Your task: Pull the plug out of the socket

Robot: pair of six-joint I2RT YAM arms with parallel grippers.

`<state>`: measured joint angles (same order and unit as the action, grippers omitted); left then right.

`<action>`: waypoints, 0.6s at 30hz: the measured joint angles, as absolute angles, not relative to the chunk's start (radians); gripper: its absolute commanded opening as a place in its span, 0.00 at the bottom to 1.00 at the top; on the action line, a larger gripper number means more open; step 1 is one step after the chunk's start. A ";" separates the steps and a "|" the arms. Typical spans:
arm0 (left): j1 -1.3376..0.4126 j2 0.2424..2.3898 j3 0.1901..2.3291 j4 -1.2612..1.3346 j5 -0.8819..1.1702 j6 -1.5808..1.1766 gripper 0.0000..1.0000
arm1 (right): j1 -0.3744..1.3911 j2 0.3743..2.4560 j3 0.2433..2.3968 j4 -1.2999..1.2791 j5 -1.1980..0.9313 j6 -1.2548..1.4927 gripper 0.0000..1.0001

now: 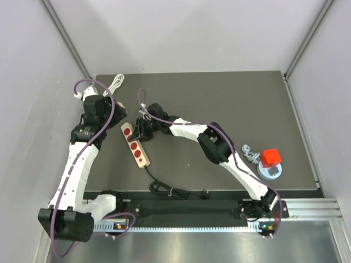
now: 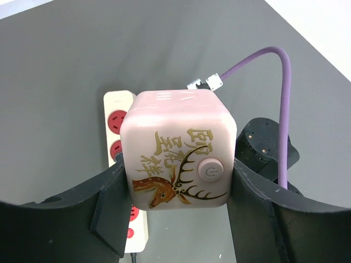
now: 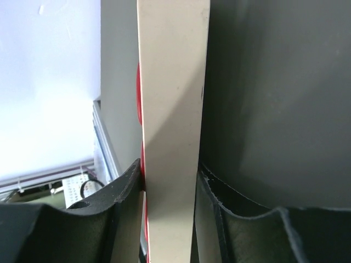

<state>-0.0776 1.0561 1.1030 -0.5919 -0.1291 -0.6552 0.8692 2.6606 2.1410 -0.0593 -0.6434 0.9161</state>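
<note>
Two hands busy: left hand [image 2: 176, 181] closed on pink plug [image 2: 178, 126]; right hand [image 3: 170, 192] pinching power strip [image 3: 173, 82]; plug apparently clear, left of strip's far end.

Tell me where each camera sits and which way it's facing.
Top external: above and behind, looking down on the table, left arm, right arm, power strip.
Left wrist: on the left hand, facing the pink cube plug it clamps, over the strip.
Right wrist: on the right hand, sighting along the strip's edge it grips.
Shared: all show the strip.
</note>
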 measured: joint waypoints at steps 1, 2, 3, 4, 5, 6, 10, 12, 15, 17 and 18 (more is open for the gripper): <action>-0.078 1.056 1.103 -0.593 -0.129 -0.655 0.00 | 0.870 2.661 2.141 -0.048 -0.640 0.915 0.00; -0.078 1.055 1.103 -0.594 -0.128 -0.655 0.00 | 0.871 2.663 2.141 -0.038 -0.635 0.914 0.00; -0.078 1.054 1.103 -0.594 -0.128 -0.655 0.00 | 0.873 2.669 2.148 -0.027 -0.632 0.914 0.00; -0.078 1.053 1.103 -0.595 -0.127 -0.654 0.00 | 0.873 2.680 2.166 -0.025 -0.633 0.916 0.00; -0.078 1.051 1.103 -0.596 -0.125 -0.653 0.00 | 0.875 2.706 2.207 -0.027 -0.634 0.919 0.00; -0.078 1.048 1.103 -0.597 -0.124 -0.651 0.00 | 0.875 2.743 2.270 -0.029 -0.636 0.922 0.00; -0.078 1.037 1.103 -0.598 -0.124 -0.642 0.00 | 0.880 2.836 2.392 0.016 -0.649 0.982 0.00; -0.078 1.034 1.103 -0.598 -0.124 -0.636 0.00 | 0.881 2.838 2.397 0.021 -0.645 0.996 0.01; -0.078 1.034 1.103 -0.598 -0.121 -0.629 0.00 | 0.881 2.838 2.397 0.019 -0.640 0.999 0.30; -0.078 1.036 1.103 -0.597 -0.119 -0.628 0.00 | 0.879 2.838 2.399 0.009 -0.636 0.994 0.46; -0.078 1.037 1.103 -0.596 -0.116 -0.628 0.00 | 0.878 2.837 2.404 -0.001 -0.633 0.992 0.56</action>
<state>-0.0776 1.0370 1.1027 -0.5964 -0.1162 -0.6277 0.8783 2.8368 2.4042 -0.0006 -0.6327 0.9916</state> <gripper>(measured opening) 0.651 0.428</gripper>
